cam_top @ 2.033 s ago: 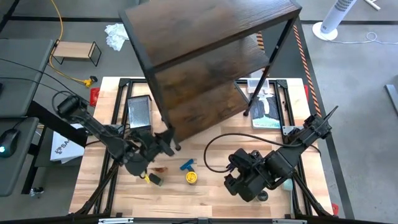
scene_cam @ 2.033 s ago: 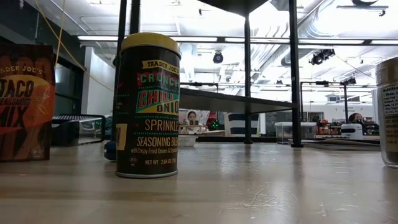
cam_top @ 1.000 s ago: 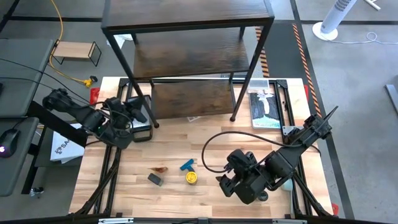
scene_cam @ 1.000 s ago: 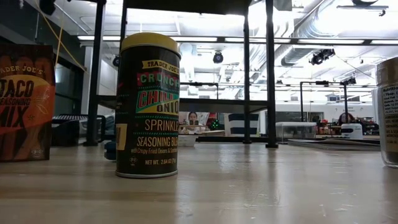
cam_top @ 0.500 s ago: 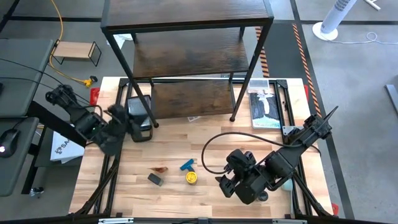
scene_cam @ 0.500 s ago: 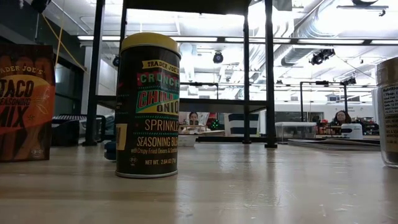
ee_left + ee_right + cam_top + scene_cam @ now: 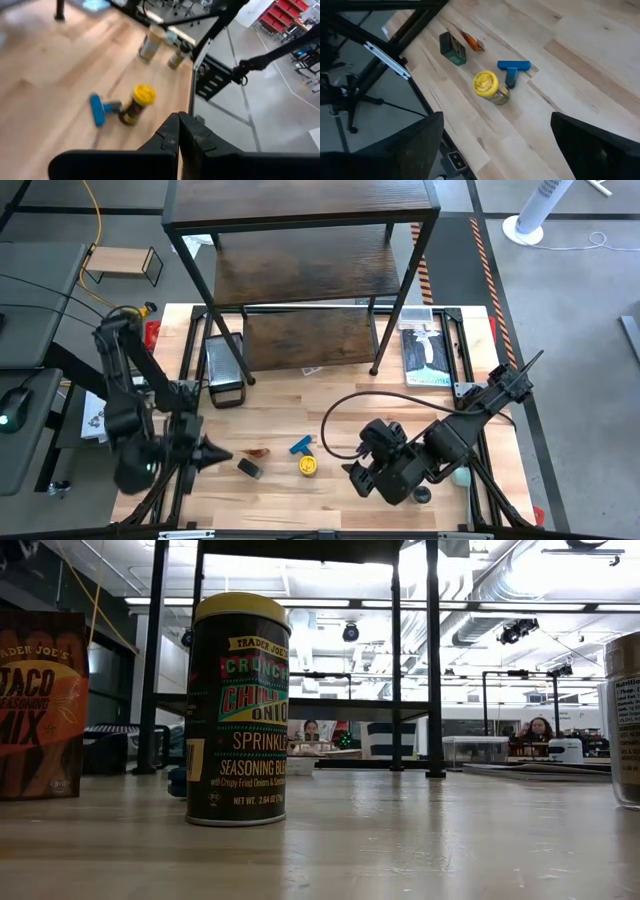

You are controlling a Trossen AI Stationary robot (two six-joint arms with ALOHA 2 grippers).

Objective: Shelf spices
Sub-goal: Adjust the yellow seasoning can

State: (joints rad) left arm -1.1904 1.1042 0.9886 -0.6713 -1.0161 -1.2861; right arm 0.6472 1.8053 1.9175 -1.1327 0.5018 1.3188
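The shelf (image 7: 300,270), dark boards in a black frame, stands upright at the table's far side, its near legs (image 7: 374,370) on the tabletop. The spices lie near the front edge: a yellow-lidded jar (image 7: 308,465) (image 7: 487,86) (image 7: 238,710), a dark grey box (image 7: 249,468) and a reddish packet (image 7: 260,451). Two more jars (image 7: 150,42) stand by the right arm. My left gripper (image 7: 215,455) (image 7: 178,125) is shut, left of the box, pointing at the spices. My right gripper (image 7: 505,150) hangs open above and to the right of the yellow-lidded jar.
A blue T-shaped piece (image 7: 300,445) lies beside the yellow-lidded jar. A black tray (image 7: 224,365) sits by the shelf's near left leg, a printed card (image 7: 425,350) at the far right. A small light-wood rack (image 7: 122,262) is off the table. Bare wood lies between shelf and spices.
My left gripper has drawn away from the shelf's near left leg toward the table's near left corner, sinking a little and swinging round until it points toward the right edge, at the spices. The shelf has gone from tilted and askew to upright and square.
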